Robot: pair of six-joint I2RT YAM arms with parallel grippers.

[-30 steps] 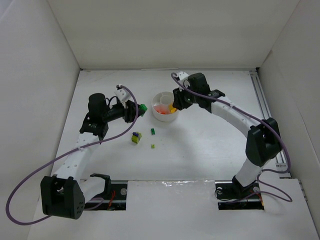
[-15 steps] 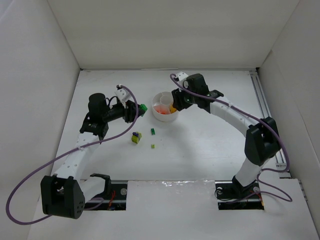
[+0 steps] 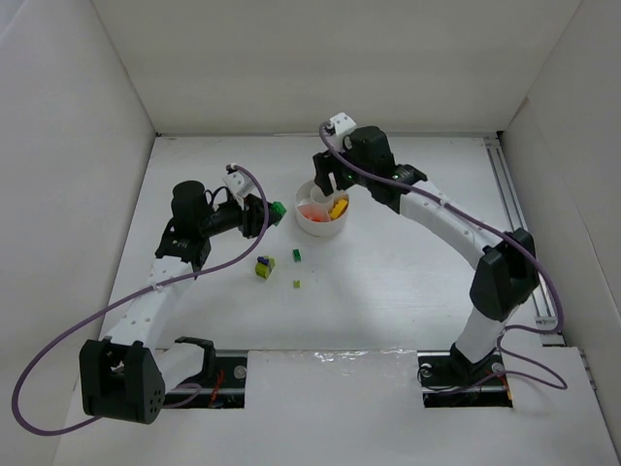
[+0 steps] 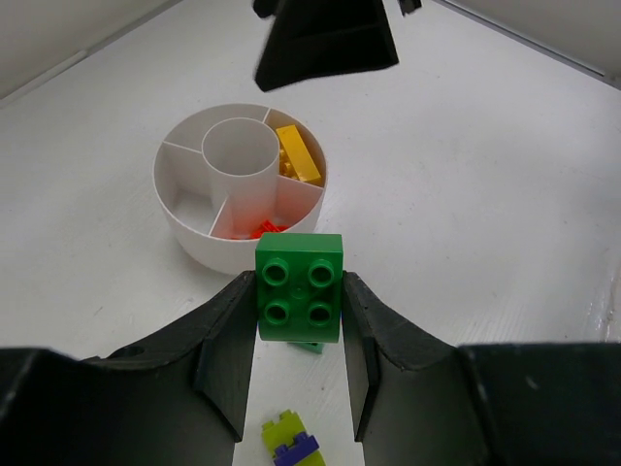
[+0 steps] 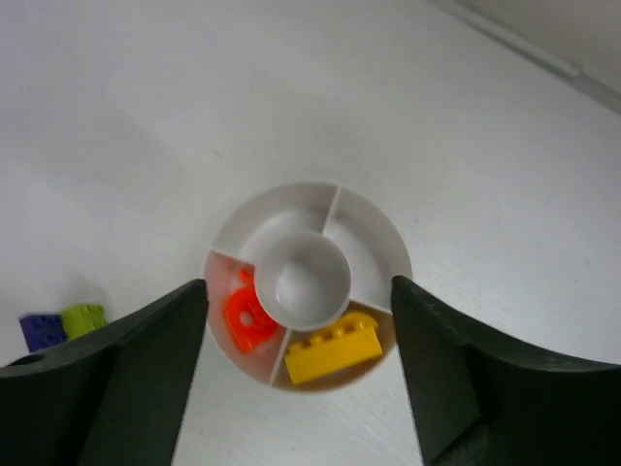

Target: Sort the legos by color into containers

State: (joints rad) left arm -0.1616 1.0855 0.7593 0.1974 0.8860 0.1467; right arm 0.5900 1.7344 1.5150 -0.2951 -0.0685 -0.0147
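While the left fingers (image 4: 225, 340) clamp a green brick (image 4: 299, 286) by its sides, well above the surface (image 3: 408, 272) at 9 o'clock of the white dish (image 4: 194, 228), the right fingers (image 5: 136, 369) hang spread wide above that dish, with nothing between them. Seen from above, a yellow brick (image 5: 333, 349) lies in the 3 o'clock wedge and orange-red pieces (image 5: 247, 313) in the 8 o'clock one. A yellow-green and purple clump (image 3: 263, 266) and two green bits (image 3: 296, 255) sit loose at 7 o'clock
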